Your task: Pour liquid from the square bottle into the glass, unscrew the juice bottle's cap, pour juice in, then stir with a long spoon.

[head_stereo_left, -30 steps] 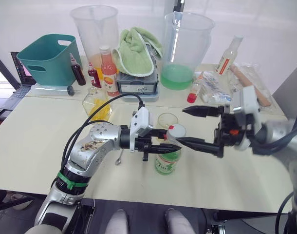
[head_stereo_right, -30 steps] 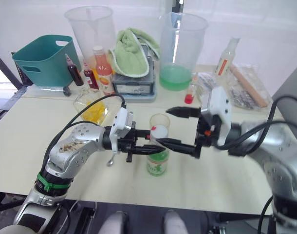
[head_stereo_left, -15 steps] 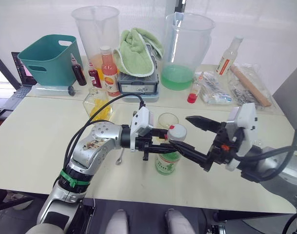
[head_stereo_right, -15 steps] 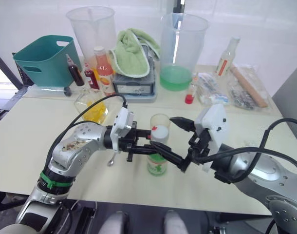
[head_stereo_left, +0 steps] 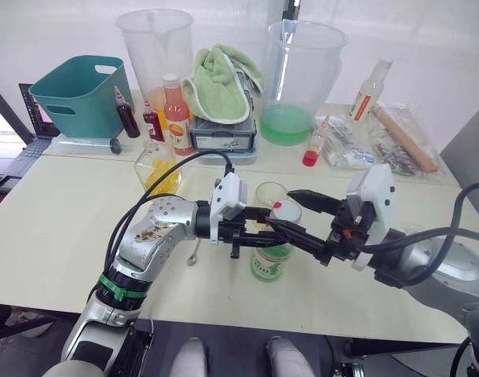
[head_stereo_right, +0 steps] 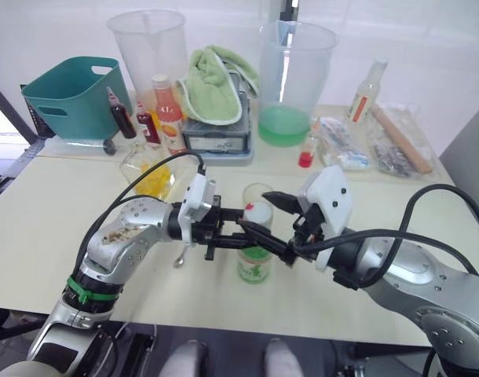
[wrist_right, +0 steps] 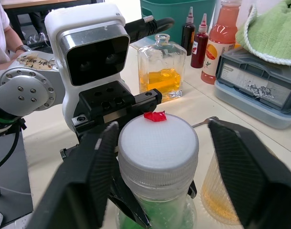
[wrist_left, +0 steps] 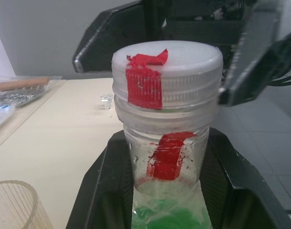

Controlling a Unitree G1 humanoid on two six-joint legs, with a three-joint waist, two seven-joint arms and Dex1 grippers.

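Mid-frame, the left gripper (head_stereo_left: 251, 234) clamps the juice bottle (head_stereo_left: 271, 259) by its neck. The right gripper (head_stereo_left: 283, 212) has closed in since a second ago, its open fingers now straddling the cap (wrist_right: 157, 143), ready to unscrew.

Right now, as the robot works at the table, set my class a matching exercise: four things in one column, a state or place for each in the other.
Things:
1. cap
2. juice bottle
3. glass
4. square bottle

States:
A. held at the neck by the left gripper
B. holds a little orange liquid
C. on the bottle, between the right gripper's open fingers
D. behind the left arm, part full of yellow liquid

Pairs: 1-C, 2-A, 3-B, 4-D
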